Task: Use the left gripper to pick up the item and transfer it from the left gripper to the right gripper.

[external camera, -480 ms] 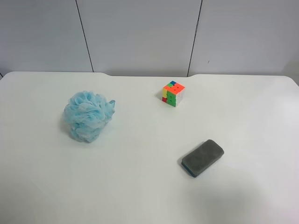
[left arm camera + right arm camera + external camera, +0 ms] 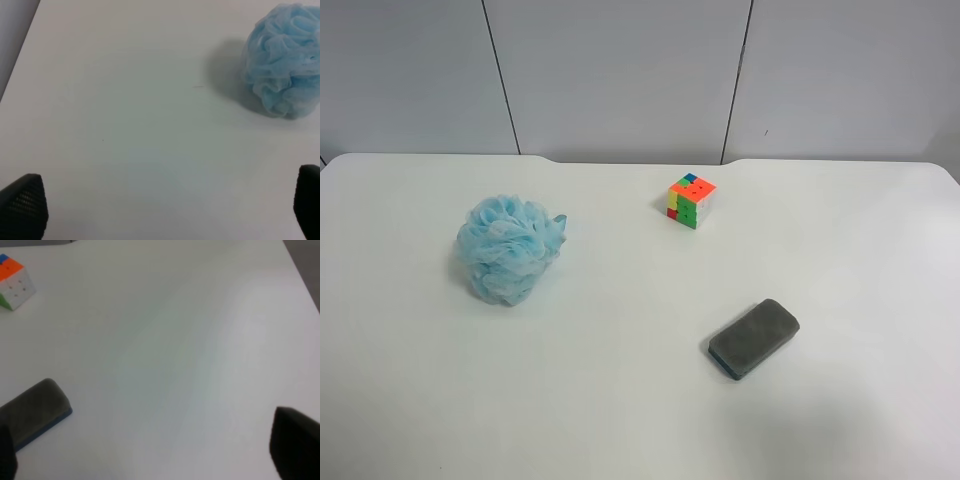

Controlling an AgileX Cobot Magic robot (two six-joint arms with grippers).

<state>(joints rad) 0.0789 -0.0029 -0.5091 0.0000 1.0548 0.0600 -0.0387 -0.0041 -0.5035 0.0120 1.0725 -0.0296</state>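
Light-blue ruffled mesh, bunched into a fluffy bath pouf [image 2: 284, 59], is what I have to take. It sits on the white table [image 2: 620, 410], ahead of my left claw [image 2: 165, 207] and off to one side, beyond the line of one fingertip and well clear of both. My left fingers [image 2: 24, 206] stand wide apart with nothing between them. My right claw [image 2: 150, 452] is likewise spread and empty. The flat dark-grey rounded pad [image 2: 35, 407] lies just ahead of one of its fingers, and the small multicoloured puzzle cube [image 2: 12, 282] sits farther out on that same side.

I judge the pouf to be very light and very soft. It should squash a good deal before the fingers find any resistance, so a shallow pinch of the outer ruffles may only drag a few folds loose. The mesh should snag rather than slip, and I see nothing fragile about it. I would bring the fingers down either side of the ball's middle and close deep into the bulk. Part of the ball should stay proud of my left claw, so that my right claw has free mesh to bite at the handover. A stub of blue ribbon [image 2: 560, 219] shows at one edge from the high camera, but it looks too small to aim for.
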